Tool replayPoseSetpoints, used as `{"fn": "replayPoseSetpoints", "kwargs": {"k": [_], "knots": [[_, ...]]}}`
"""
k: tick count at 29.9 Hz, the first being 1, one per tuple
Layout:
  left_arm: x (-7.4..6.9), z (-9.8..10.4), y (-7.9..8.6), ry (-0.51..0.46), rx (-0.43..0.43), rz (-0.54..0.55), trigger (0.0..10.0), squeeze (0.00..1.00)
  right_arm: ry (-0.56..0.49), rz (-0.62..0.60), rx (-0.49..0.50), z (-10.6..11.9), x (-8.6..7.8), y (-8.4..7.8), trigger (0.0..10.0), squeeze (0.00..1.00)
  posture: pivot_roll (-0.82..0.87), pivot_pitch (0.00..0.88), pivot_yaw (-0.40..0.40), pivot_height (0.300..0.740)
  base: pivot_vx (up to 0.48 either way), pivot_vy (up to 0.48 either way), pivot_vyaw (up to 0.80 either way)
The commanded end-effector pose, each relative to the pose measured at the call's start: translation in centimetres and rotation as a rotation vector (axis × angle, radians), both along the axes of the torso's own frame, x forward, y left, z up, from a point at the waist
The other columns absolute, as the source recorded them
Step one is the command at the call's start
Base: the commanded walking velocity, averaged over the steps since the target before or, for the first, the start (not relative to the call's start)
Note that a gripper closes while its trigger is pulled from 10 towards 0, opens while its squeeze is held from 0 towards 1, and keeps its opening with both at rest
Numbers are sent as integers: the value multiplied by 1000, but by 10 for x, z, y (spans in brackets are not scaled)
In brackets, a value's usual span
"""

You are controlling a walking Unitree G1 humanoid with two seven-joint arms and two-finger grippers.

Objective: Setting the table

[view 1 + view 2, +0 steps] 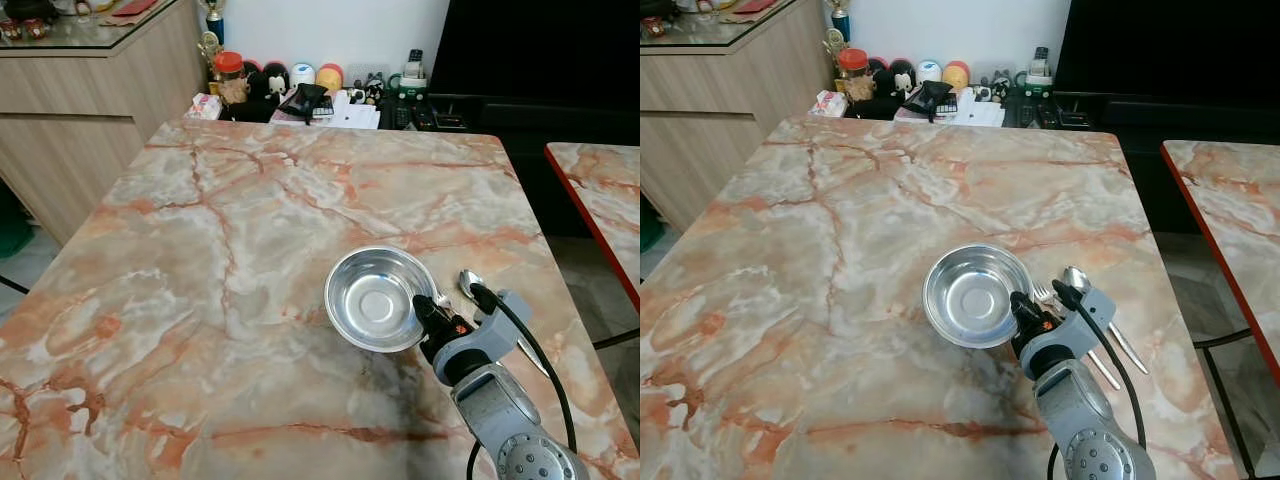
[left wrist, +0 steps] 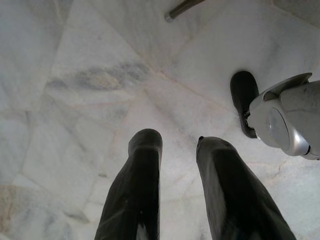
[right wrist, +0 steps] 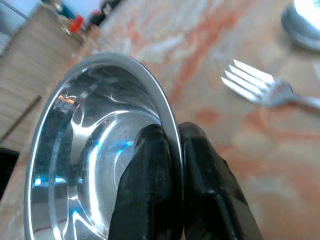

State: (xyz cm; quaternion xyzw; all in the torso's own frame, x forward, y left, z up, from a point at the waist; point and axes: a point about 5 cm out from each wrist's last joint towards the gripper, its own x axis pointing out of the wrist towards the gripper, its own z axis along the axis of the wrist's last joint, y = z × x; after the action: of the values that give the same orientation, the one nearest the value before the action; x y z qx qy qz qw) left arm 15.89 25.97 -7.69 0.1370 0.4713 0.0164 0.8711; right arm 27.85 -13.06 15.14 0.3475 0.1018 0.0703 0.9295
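Peach-and-grey marble table, veined rust-orange all over. Shiny silver bowl mirroring blue glints inside, black fingers pinching its rim at about 4 o'clock. Silver fork and spoon at the bowl's 3 o'clock. Pale wood cabinet at 10 o'clock. Second marble top edged red at 2 o'clock. White-grey marbled floor under the left gripper, also black.

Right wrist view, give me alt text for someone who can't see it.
The right gripper pinches the rim of a shiny steel bowl, one black finger inside it and one outside. Beside the bowl a fork lies on the orange-veined marble table, with a spoon blurred at the picture's edge.
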Motion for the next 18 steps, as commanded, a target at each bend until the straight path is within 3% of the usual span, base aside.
{"fn": "replayPoseSetpoints", "kwargs": {"k": [1,2,7,10,15,16,18], "knots": [[-10,-4,3,39,14,2,10000,0,-19,41,89,0,-5,24,10000,0,-24,153,19,740,0,0,0],[-10,-3,5,28,4,35,10000,0,-80,33,76,4,-4,25,10000,0,-24,153,18,740,0,0,0],[-11,-3,7,31,5,43,10000,0,-144,49,37,10,-4,26,10000,0,-22,151,16,740,0,0,0],[-12,-3,7,32,3,45,10000,0,-193,63,-50,13,-4,27,10000,0,-24,149,14,740,0,0,0],[-15,-4,6,31,-7,52,10000,0,-323,34,-295,15,-8,21,10000,0,-32,147,12,740,0,0,0],[-16,-5,6,30,-11,55,10000,0,-378,14,-425,16,-11,14,10000,0,-32,146,11,740,0,0,0],[-16,-5,6,26,-17,60,10000,0,-407,3,-490,17,-13,11,10000,0,-35,147,10,740,0,0,0]]}}
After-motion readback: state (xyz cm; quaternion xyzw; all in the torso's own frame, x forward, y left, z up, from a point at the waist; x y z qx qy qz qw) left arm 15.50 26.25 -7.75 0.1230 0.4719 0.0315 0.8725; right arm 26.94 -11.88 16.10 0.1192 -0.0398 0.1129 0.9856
